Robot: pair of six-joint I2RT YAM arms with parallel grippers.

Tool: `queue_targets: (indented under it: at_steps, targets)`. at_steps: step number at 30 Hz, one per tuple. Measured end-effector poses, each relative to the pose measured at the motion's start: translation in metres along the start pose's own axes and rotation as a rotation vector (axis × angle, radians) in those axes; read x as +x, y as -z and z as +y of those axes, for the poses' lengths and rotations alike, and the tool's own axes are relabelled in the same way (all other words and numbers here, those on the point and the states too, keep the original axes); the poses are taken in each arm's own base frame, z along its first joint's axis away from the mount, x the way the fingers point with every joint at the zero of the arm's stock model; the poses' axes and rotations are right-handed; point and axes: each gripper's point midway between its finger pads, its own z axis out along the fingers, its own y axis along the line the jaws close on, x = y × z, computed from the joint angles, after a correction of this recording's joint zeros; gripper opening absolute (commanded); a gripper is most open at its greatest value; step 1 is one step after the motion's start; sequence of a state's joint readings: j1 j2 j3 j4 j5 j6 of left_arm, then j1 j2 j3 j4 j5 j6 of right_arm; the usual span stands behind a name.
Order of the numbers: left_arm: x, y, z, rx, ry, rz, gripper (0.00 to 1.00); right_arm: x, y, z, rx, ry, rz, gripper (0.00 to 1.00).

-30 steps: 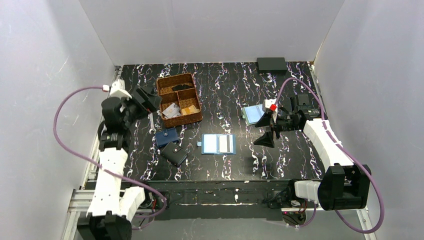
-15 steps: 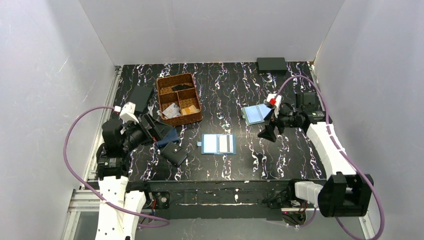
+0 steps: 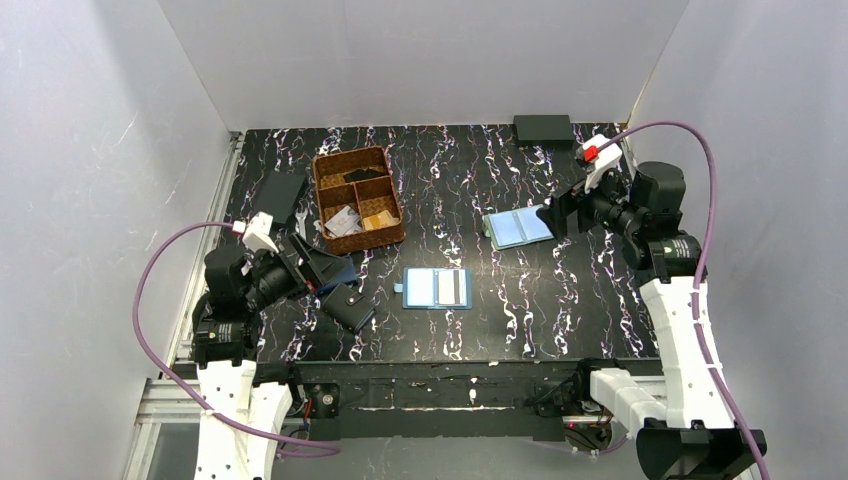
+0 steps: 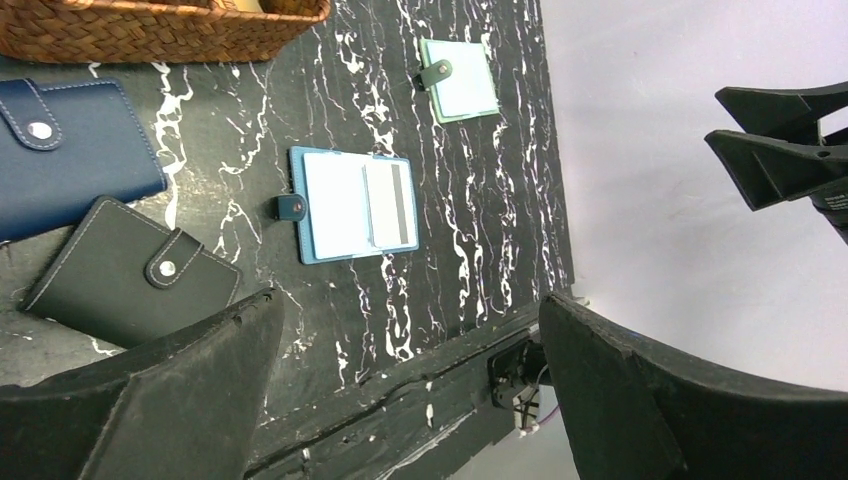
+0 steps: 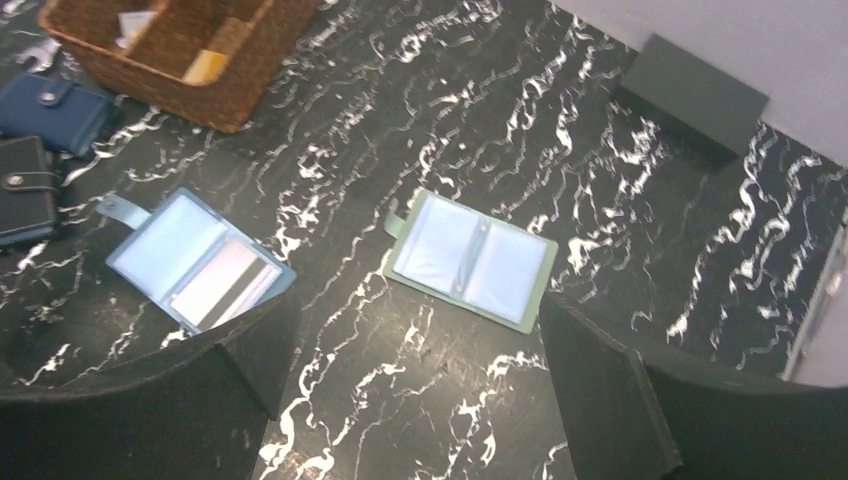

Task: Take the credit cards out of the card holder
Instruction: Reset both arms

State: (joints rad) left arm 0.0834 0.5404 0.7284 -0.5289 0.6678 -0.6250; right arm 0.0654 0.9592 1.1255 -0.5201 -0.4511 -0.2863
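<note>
The card holder [image 3: 437,288] lies open by the worktop's near edge, long axis along it, credit cards [image 3: 453,288] in its right half. Your left gripper [image 3: 325,265] and right gripper [image 3: 556,218] flank it, both wide and empty, left slightly nearer

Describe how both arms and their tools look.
The left arm and right arm have white shells with black joints. A purple cable loops to each wrist; the right one ends in a red-and-white plug. The left tool and right tool have broad, matte black, wedge-shaped fingers.
</note>
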Motion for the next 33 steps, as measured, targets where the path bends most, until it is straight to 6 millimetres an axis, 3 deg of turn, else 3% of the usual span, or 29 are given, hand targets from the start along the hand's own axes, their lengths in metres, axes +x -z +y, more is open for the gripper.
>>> queue_targets:
  at_steps: [4,9,16,27,33]
  targets:
    - [0.002,0.001,-0.005,0.023,0.013,0.014,0.98,-0.004,0.004,0.017,-0.086,0.006,-0.022,0.98]
    - [0.005,0.003,-0.009,0.042,0.02,0.026,0.98,0.01,0.004,0.038,-0.208,0.013,0.003,0.98]
    - [0.008,0.008,-0.018,0.075,0.017,0.035,0.98,0.012,0.003,0.037,-0.174,-0.1,0.022,0.98]
    - [-0.009,0.027,-0.05,0.127,-0.045,-0.014,0.98,-0.045,0.018,0.021,-0.052,-0.249,-0.085,0.98]
    - [-0.005,0.027,-0.049,0.121,-0.033,0.004,0.98,-0.05,0.018,0.021,-0.054,-0.271,-0.091,0.98]
